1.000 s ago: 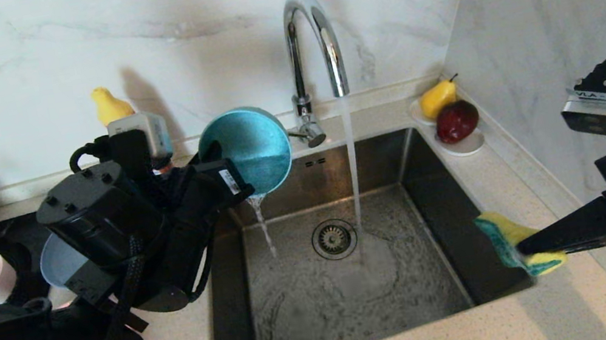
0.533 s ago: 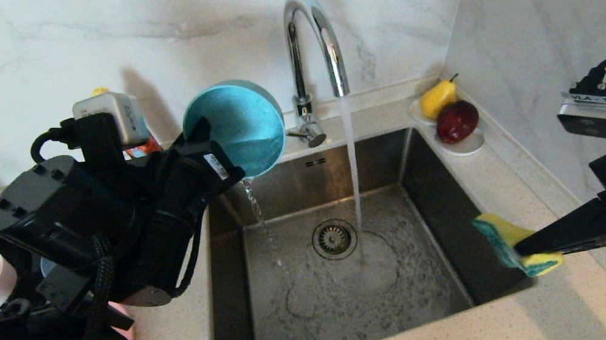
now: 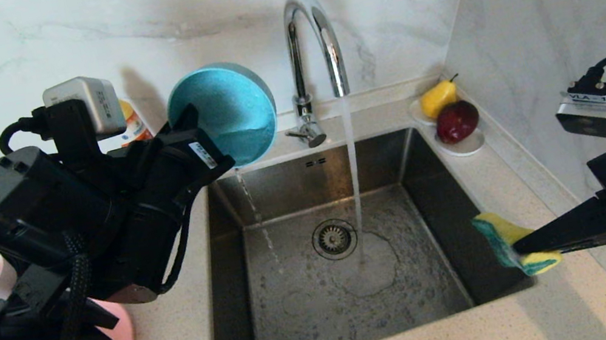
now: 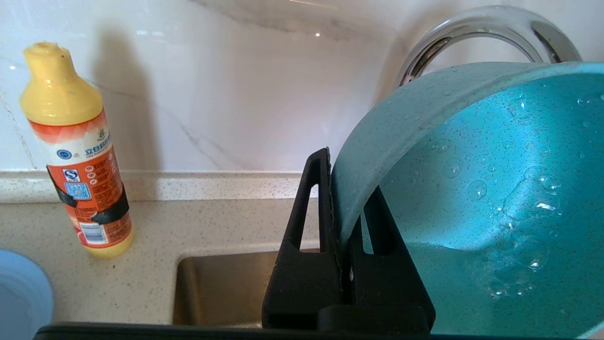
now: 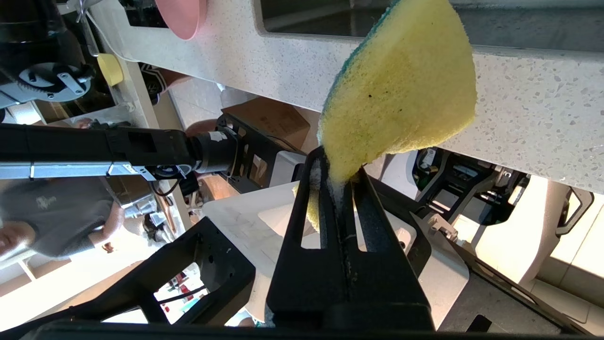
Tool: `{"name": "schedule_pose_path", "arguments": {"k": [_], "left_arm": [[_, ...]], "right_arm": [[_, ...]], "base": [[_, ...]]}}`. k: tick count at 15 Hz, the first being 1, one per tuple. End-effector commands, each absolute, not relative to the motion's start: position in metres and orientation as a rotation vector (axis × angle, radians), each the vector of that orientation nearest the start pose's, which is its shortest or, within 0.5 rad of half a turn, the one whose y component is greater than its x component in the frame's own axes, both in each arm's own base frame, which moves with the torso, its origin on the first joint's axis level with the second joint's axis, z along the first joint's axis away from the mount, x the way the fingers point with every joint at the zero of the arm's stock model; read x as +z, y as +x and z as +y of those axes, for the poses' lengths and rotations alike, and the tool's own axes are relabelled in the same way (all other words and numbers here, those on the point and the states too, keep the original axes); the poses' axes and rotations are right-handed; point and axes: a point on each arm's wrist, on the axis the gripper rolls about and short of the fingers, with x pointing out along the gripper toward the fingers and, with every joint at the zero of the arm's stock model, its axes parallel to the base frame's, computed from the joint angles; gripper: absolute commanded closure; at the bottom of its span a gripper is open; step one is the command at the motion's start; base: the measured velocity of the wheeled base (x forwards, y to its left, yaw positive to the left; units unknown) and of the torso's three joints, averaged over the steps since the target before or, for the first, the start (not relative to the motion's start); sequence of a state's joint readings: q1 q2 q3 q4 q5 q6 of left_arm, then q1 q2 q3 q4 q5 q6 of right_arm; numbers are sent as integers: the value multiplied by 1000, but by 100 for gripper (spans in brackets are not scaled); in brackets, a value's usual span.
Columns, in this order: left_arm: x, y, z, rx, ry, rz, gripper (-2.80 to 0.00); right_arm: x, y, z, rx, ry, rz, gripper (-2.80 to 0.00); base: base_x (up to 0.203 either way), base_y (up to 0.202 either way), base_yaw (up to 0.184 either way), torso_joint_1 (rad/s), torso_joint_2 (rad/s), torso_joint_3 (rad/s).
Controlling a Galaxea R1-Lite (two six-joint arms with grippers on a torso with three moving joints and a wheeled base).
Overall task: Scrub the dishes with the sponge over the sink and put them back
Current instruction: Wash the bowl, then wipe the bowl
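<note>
Marble wall behind, I've lifted the teal bowl (image 3: 224,114) left off the sink (image 3: 353,248) — left tool (image 3: 199,144) clamped on its rim, draining, rinse seemingly done — while right tool (image 3: 528,248) pinches the sponge (image 3: 515,250) near the sink's right edge.

Left pincer (image 3: 200,144) raised and clamped; right pincer (image 3: 516,250) level, clamped.

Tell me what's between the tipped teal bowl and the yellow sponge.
In the head view, the stainless-steel sink lies between the teal bowl and the yellow sponge, with the chrome tap's running stream.
</note>
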State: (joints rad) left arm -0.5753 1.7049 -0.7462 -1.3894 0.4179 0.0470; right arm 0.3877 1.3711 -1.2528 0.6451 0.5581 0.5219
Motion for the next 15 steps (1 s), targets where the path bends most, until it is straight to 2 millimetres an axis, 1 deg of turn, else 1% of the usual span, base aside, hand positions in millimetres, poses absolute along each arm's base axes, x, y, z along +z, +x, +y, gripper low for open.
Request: {"name": "schedule_pose_path", "arguments": {"k": [1, 3, 4, 6, 8, 10, 11, 12, 13, 15], "left_arm": [[241, 251, -151, -142, -162, -385, 0], [247, 253, -153, -137, -149, -358, 0], [249, 255, -153, -136, -131, -313, 0], [249, 257, -149, -127, -101, -168, 0], [249, 253, -145, -127, -76, 28, 0], [254, 243, -139, -151, -63, 238, 0], [260, 235, -135, -174, -54, 358, 0], [272, 228, -132, -197, -70, 438, 0], [278, 220, -128, -221, -88, 520, 0], [278, 207, -124, -293, -116, 666, 0]], "right_arm": [[281, 175, 84, 676, 529, 1010, 0], [284, 172, 84, 683, 529, 997, 0], [286, 170, 83, 687, 529, 990, 0], [289, 165, 82, 694, 528, 979, 0], [291, 159, 80, 701, 527, 969, 0], [295, 151, 81, 737, 516, 960, 0], [299, 146, 83, 763, 511, 957, 0], [302, 145, 84, 780, 507, 955, 0], [304, 143, 86, 791, 502, 960, 0], [308, 139, 91, 833, 485, 972, 0]], "base": [[0, 0, 0, 0, 0, 0], [0, 0, 0, 0, 0, 0], [0, 0, 0, 0, 0, 0], [0, 0, 0, 0, 0, 0], [0, 0, 0, 0, 0, 0], [0, 0, 0, 0, 0, 0], [0, 0, 0, 0, 0, 0], [0, 0, 0, 0, 0, 0], [0, 0, 0, 0, 0, 0], [0, 0, 0, 0, 0, 0]]}}
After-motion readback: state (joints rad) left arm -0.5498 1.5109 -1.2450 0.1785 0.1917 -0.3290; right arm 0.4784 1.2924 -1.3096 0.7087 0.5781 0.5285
